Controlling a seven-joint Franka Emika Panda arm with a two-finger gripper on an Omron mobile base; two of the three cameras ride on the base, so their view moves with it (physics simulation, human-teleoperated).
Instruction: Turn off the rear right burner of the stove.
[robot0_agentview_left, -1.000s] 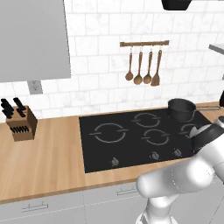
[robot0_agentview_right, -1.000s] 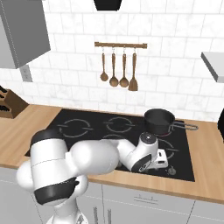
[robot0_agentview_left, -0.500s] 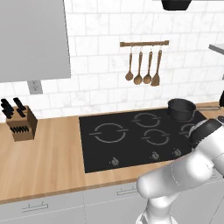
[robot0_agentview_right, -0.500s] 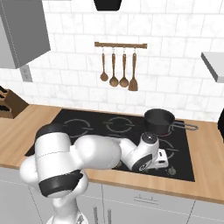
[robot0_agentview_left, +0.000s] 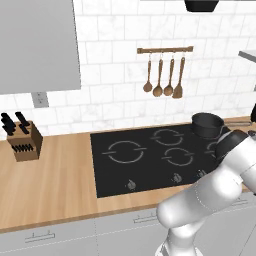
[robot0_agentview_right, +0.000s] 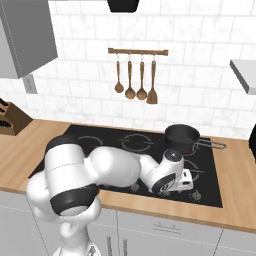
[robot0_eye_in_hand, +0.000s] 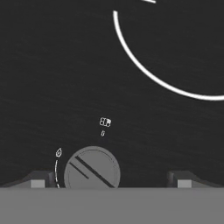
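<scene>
A dark pot (robot0_agentview_left: 207, 124) stands on the stove (robot0_agentview_left: 150, 165) over its rear right burner, and from the right base view its long handle points toward 3 o'clock. What is inside the pot cannot be seen. On the wooden counter (robot0_agentview_left: 50, 185), well apart from the stove at its 9 o'clock side, a knife block (robot0_agentview_left: 24, 142) holds several dark-handled knives, tilted toward the back. Four wooden utensils (robot0_agentview_left: 163, 75) hang from a rail on the tiled wall, at 12 o'clock above the cooktop.

The stove is a flat black glass plate set into the counter, with thin ring markings and a row of small knobs along its front edge. The gripper (robot0_eye_in_hand: 109, 183) is low over the front right part of this plate. In the hand view a round grey knob (robot0_eye_in_hand: 92, 171) lies between the two finger tips (robot0_eye_in_hand: 37, 181), nearer to the one at 9 o'clock. The tips stand apart on both sides of the knob, so the claw is open and does not touch it. The bar on the knob runs slanted, from 10 o'clock to 4 o'clock. A small flame mark is at 10 o'clock of the knob, and a white burner ring (robot0_eye_in_hand: 162, 78) curves at 1 o'clock.
</scene>
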